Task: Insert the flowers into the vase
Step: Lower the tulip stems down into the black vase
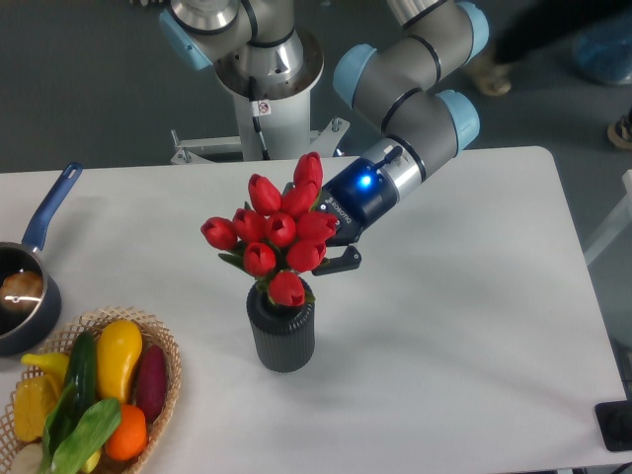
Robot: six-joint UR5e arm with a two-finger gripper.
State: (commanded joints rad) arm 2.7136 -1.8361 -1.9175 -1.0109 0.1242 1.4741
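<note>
gripper (331,252) closed on the flowers (276,240) from the right, probably around the stems; blooms hide the contact. bunch tilted left, stems down inside the vase (281,325), lowest bloom at the mouth. held from the side so the heads clear the rim. release not yet done.

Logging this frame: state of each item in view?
flowers: held in the pincer, stems down in the vase mouth, blooms above the rim
vase: upright on the table
pincer: shut on the flowers
saucepan: upright, something inside
basket: full of vegetables
</note>
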